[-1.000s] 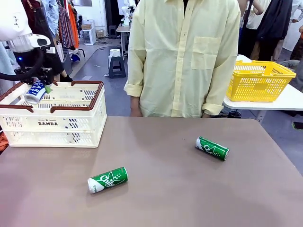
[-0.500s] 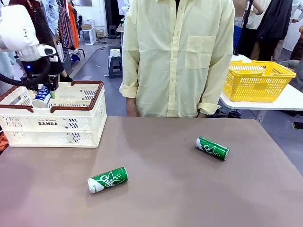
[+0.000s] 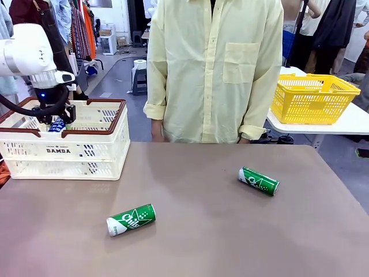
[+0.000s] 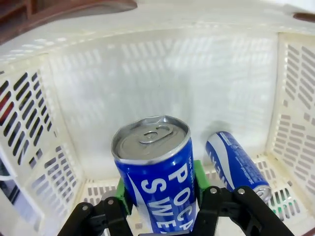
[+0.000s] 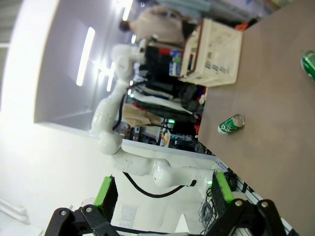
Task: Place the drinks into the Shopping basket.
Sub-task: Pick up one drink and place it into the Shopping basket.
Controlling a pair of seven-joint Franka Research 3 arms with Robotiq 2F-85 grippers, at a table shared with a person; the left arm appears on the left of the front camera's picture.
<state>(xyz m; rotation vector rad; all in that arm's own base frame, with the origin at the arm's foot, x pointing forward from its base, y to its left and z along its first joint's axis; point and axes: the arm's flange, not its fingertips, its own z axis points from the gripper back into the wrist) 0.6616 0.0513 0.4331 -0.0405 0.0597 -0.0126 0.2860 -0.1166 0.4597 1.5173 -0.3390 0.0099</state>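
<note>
Drop-off underway. Left gripper (image 4: 158, 201) has come down into the Shopping basket (image 3: 86, 151) over the last second. Back then the held blue can (image 4: 155, 172) hung tilted over the left rim handle. Now it stands upright, below the rim and inside the walls.

Green pads sit against both sides of that can, so I call it gripped. The hold may be starting to ease, I can't tell. Fingers hide the can's bottom, so I can't say whether it touches the basket floor.

A second blue can (image 4: 235, 164) already lies on its side on the basket floor, just beside the held one. Once this one is let go I'd count two in and two left.

The two left are the near green can (image 3: 131, 219) and the far green can (image 3: 259, 180). Both lie on their sides on the table (image 3: 202, 248), well apart and unmoved.

Right gripper (image 5: 163, 189) is off the table, jaws spread wide, nothing in them.

Person (image 3: 213, 69) stands at the far edge, arms down, not reaching in. Yellow basket (image 3: 314, 98) sits on another table behind and isn't ours.

Table between the green cans and the basket is bare. My worries are the lying cans rolling when pinched and the held can knocking its neighbour on release.
</note>
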